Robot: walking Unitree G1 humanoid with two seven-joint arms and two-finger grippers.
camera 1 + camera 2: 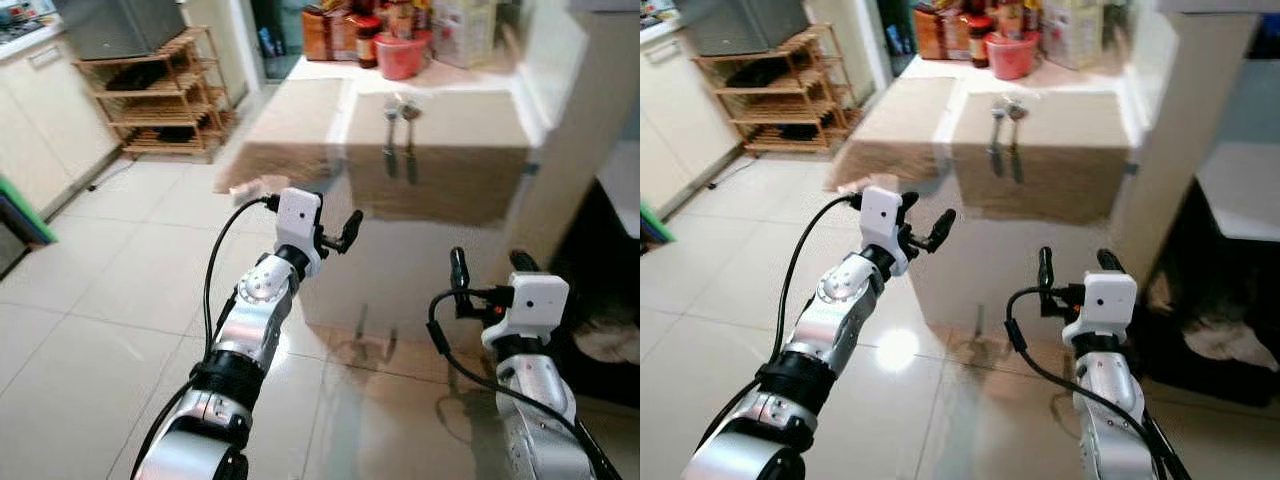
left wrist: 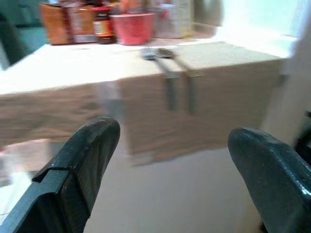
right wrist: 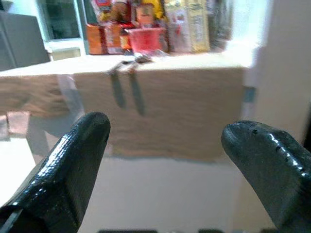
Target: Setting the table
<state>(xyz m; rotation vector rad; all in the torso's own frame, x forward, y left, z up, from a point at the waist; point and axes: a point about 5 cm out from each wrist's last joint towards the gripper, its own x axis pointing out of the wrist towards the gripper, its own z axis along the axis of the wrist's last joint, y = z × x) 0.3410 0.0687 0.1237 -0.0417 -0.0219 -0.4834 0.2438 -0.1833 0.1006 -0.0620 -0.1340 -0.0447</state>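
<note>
A metal spoon (image 1: 410,112) and a fork (image 1: 390,115) lie side by side on a tan placemat (image 1: 445,125) on the white table (image 1: 400,290). A second tan placemat (image 1: 295,120) lies to its left. My left gripper (image 1: 338,228) is at table-top height in front of the table's near left part, open and empty, well short of the mats. My right gripper (image 1: 490,265) hovers near the table's front right, also open and empty. Both wrist views look between black fingers (image 2: 82,165) (image 3: 73,160) toward the cutlery (image 2: 167,60) (image 3: 125,63).
A red cup (image 1: 400,55), jars and food boxes (image 1: 335,30) crowd the table's far end. A white pillar (image 1: 565,150) stands at the right, with a dark recess and cloth (image 1: 610,345) beyond. A wooden shelf rack (image 1: 165,95) stands at the far left on tiled floor (image 1: 100,300).
</note>
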